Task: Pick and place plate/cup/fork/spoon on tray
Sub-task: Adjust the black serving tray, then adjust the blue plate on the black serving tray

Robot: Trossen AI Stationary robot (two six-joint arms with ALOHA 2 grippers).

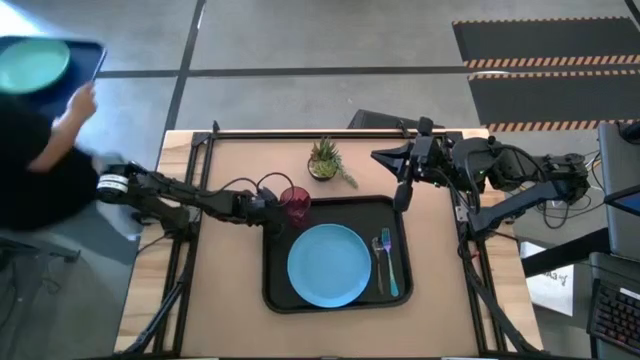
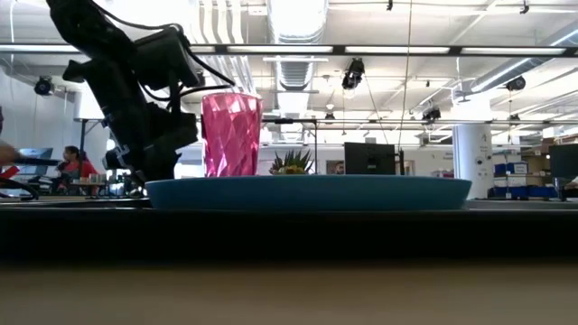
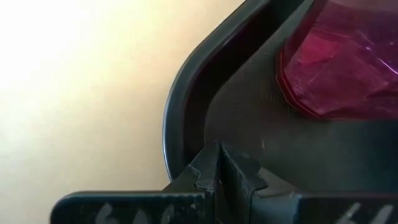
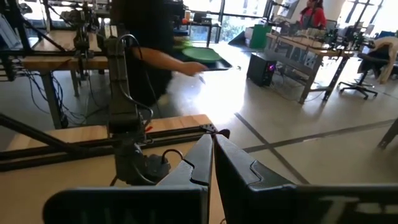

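The black tray [image 1: 400, 215] lies in the middle of the table. On it are the light-blue plate [image 1: 329, 264], the dark spoon [image 1: 378, 262] and the blue-handled fork [image 1: 391, 268], side by side right of the plate. The red cup [image 1: 296, 203] stands upright in the tray's far left corner, also in the low view [image 2: 231, 134]. My left gripper [image 3: 219, 168] is shut and empty at that corner's rim [image 3: 180, 99], just left of the cup [image 3: 342, 68]. My right gripper [image 4: 211, 146] is shut and empty, raised near the tray's far right corner [image 1: 402, 195].
A small potted green plant [image 1: 325, 160] stands on the table beyond the tray. A person [image 1: 40, 150] stands off the table's far left corner, holding another tray with a green plate [image 1: 35, 65]. The table shows bare wood left and right of the tray.
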